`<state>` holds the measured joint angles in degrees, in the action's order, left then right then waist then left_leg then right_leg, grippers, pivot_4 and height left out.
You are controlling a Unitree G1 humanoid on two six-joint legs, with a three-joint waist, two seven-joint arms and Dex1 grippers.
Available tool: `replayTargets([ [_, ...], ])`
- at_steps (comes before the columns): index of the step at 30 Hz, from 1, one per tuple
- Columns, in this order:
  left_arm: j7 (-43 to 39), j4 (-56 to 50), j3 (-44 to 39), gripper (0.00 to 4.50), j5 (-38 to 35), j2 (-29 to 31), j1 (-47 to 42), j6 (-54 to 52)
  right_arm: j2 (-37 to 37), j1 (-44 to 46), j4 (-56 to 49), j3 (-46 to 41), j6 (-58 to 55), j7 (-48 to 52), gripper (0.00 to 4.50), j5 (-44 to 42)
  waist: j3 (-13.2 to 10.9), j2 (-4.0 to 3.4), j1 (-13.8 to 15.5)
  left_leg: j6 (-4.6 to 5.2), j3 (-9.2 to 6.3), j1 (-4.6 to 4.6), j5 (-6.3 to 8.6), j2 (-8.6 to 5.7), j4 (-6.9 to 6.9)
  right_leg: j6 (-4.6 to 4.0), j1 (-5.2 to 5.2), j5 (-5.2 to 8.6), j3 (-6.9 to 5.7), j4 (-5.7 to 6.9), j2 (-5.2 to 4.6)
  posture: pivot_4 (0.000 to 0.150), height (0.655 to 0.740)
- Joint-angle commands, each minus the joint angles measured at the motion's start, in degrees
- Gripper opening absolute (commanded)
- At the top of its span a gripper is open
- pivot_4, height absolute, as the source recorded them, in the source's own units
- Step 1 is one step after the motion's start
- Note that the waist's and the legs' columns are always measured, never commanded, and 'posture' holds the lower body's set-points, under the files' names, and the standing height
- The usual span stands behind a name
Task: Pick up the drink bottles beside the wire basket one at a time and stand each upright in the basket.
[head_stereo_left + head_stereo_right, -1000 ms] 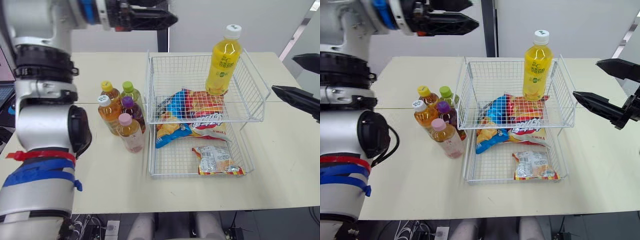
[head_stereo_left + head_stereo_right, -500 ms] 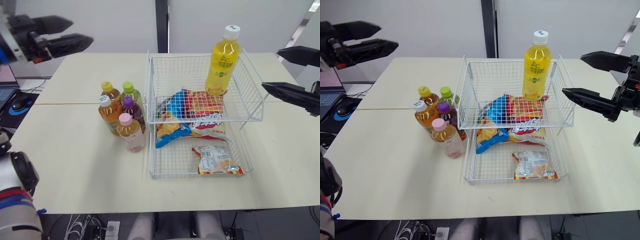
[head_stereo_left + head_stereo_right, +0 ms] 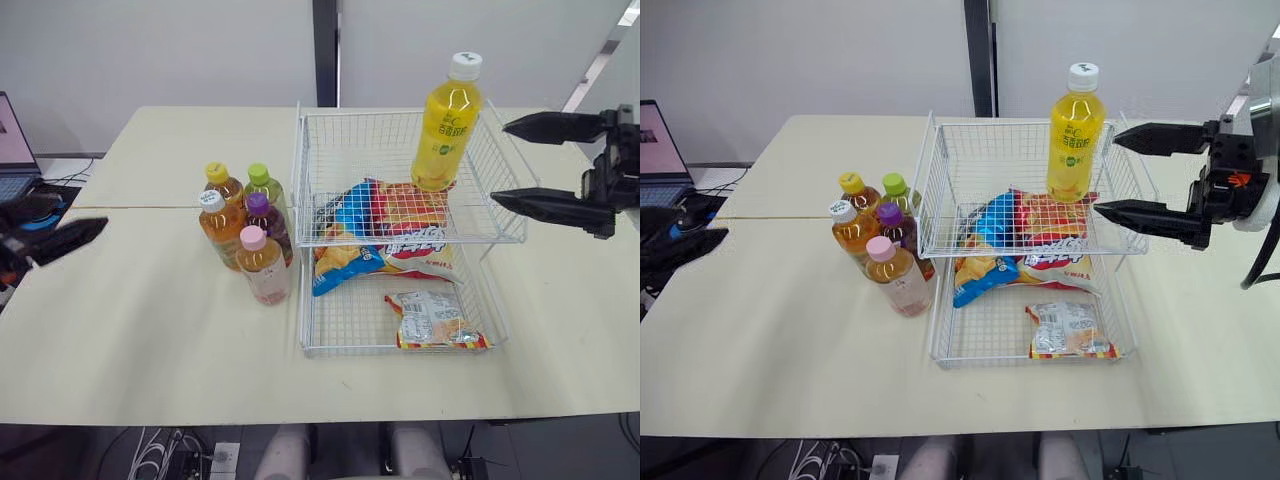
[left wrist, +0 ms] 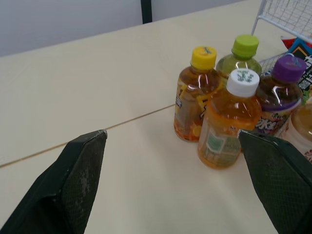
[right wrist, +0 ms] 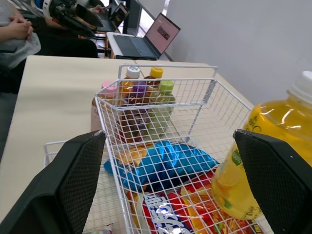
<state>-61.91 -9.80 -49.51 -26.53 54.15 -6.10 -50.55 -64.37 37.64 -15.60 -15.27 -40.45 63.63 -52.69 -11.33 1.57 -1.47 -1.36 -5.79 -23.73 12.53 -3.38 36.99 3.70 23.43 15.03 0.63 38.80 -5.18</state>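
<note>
The left gripper (image 4: 172, 132) is now hanging low at the left edge of the table (image 3: 150, 330), whereas a second ago it was raised high over the far side. Its fingers are standing wide apart and holding nothing. In the left wrist view they are framing the five small bottles (image 3: 245, 225), which are still waiting in a tight cluster just beside the left wall of the wire basket (image 3: 927, 185). The right gripper (image 3: 1108, 174) is coming in from the right edge and is now close to the upper tier, also wide open and empty. It is near the tall yellow bottle (image 3: 1074, 135), which is standing upright in the far right corner of that tier, as before. I am judging that one bottle is done and that the left arm is preparing to reach for the next, perhaps the white-capped bottle (image 4: 225, 122). Snack bags (image 3: 385, 225) are lying in the basket. The table is pale cream with a thin seam (image 3: 140, 207) running across it. Behind it a plain grey wall (image 3: 150, 50) is rising, and a laptop (image 3: 12, 135) is sitting at the left.
</note>
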Motion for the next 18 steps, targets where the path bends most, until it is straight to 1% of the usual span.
replayTargets([
  [1,3.28,-8.04,-2.82,4.48,-3.77,-2.92,2.94,-1.21,0.63,3.0,-0.61,1.6,0.15,2.14,4.5,-0.08,0.0,0.0,-0.04,0.0,0.0,0.0,0.0,0.01,0.0,0.0,0.0,0.0,0.0,0.0,0.0,0.15,0.74],
  [3,5.78,-11.05,-2.39,4.48,-5.55,-4.75,3.9,-2.27,1.43,4.37,-0.52,3.19,-0.15,2.93,4.5,-0.02,0.01,0.02,-0.01,0.0,0.01,0.0,0.0,0.02,0.0,-0.01,0.0,0.0,0.02,-0.01,-0.02,0.15,0.74],
  [8,14.31,-16.75,-0.11,4.48,-9.69,-9.29,2.05,-4.53,3.42,6.66,-0.05,5.88,-0.23,3.98,4.5,0.84,0.03,0.03,0.04,-0.01,0.01,0.0,0.0,0.0,0.02,-0.01,-0.01,-0.01,-0.01,-0.02,0.01,0.15,0.74],
  [15,28.6,-22.26,8.82,4.48,-10.24,-16.17,-3.92,-3.54,5.16,6.19,-0.74,6.46,-0.32,4.14,4.5,2.07,0.06,0.06,0.29,-0.01,0.03,0.0,0.0,-0.04,0.03,0.0,-0.03,-0.03,-0.01,0.0,0.12,0.15,0.74],
  [18,33.44,-23.68,10.67,4.48,-11.55,-18.66,-5.91,-4.35,5.48,6.15,-1.09,6.37,-0.6,4.15,4.5,2.04,0.07,0.08,0.33,-0.01,0.02,0.0,0.0,-0.04,0.03,0.0,-0.03,-0.04,-0.01,0.01,0.13,0.15,0.74],
])
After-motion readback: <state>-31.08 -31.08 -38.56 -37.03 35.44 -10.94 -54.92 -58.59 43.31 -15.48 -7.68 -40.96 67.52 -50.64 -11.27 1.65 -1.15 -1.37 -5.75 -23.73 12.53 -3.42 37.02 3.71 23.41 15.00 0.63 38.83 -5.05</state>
